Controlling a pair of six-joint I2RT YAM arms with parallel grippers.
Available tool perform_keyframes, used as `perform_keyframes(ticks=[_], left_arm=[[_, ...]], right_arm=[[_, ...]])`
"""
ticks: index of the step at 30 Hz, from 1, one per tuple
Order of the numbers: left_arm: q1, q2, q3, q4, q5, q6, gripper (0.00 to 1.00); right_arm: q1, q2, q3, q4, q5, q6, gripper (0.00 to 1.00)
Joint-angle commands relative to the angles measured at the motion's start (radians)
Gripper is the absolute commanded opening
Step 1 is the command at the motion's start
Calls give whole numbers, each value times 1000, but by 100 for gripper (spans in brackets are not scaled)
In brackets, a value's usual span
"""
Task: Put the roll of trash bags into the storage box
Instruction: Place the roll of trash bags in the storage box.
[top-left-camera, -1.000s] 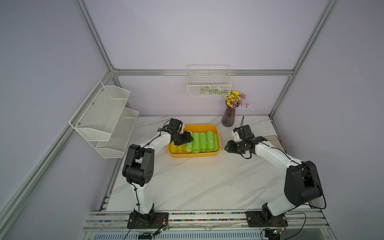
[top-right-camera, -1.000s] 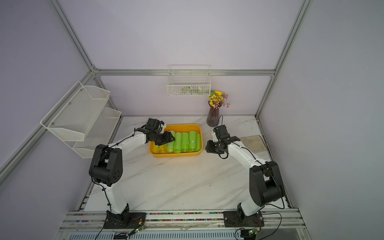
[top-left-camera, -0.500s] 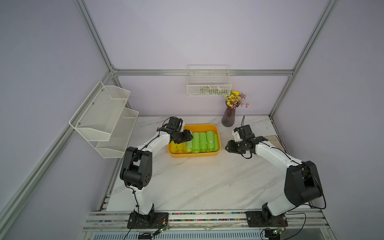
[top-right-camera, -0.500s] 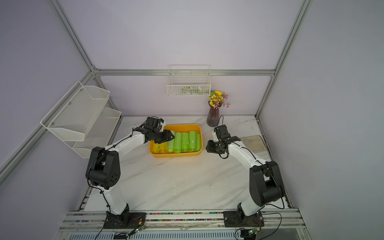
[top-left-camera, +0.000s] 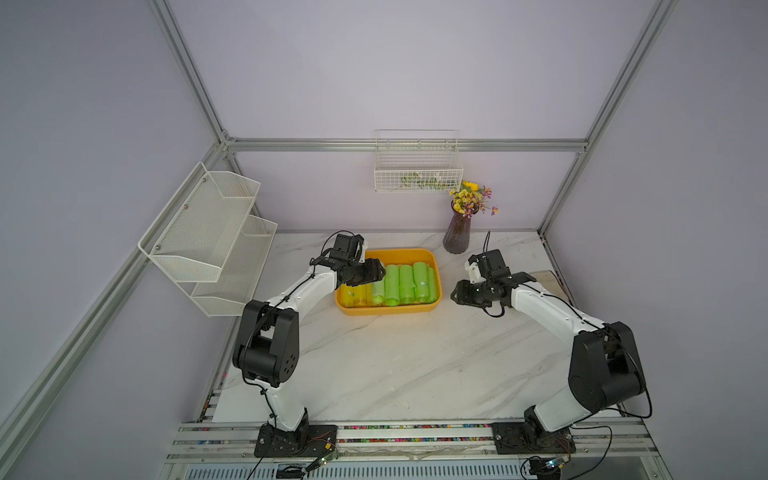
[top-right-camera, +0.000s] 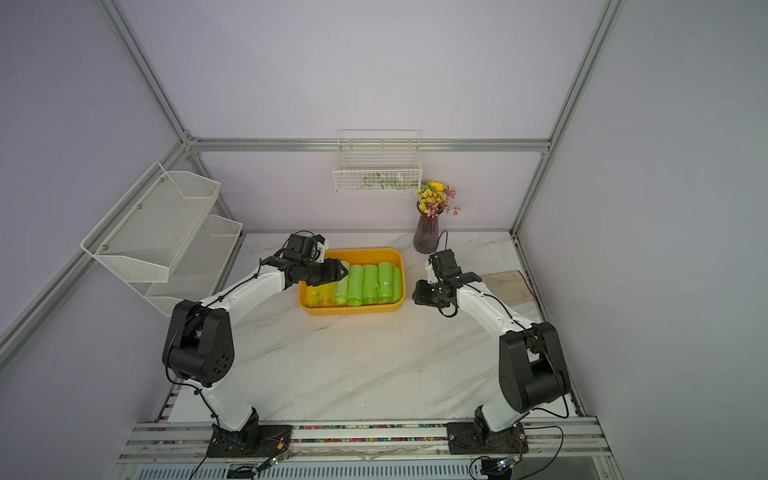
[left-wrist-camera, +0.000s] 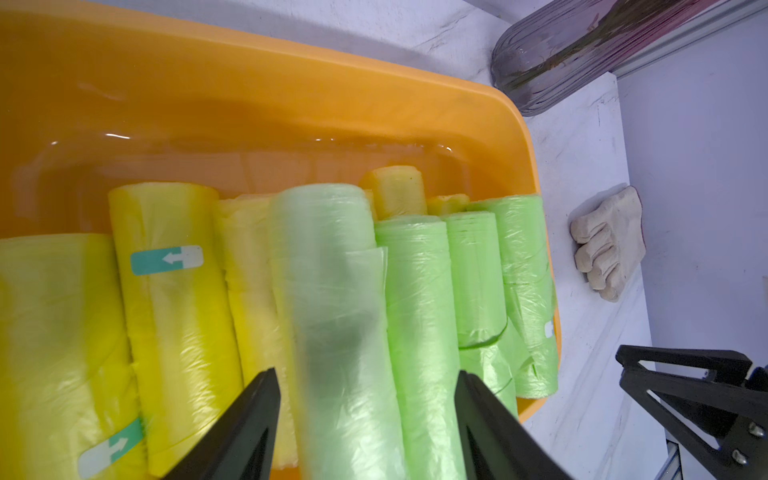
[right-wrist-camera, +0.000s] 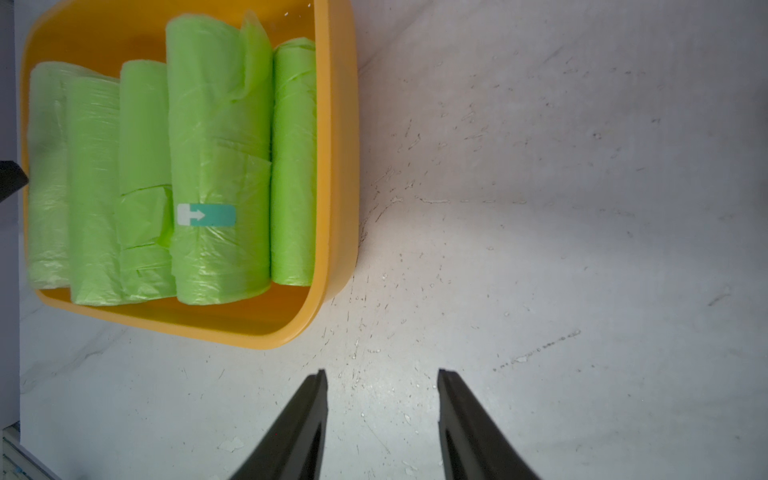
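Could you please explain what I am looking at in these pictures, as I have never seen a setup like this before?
These are two white robot arms, the left arm and the right arm, bolted at the front edge of a marble table. Two pictures come from a camera pair looking down from above; the other two come from a camera on each wrist. On the table sit an orange box holding green rolls and yellow rolls of bags, a vase of flowers and a glove. The left end effector is over the box, jaws apart either side of a pale green roll that seems to rest on the others, not pinched. The right end effector is open and empty over bare table.
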Motion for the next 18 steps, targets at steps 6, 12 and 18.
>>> perform_keyframes(ticks=[6, 12, 18], left_arm=[[43, -116, -103, 101, -135, 17, 71], [69, -199, -216, 158, -248, 29, 76], [77, -280, -323, 264, -352, 59, 100]], right_arm=[[-9, -26, -25, 45, 35, -3, 47], [-10, -113, -78, 121, 81, 12, 46], [-10, -209, -157, 246, 118, 11, 46]])
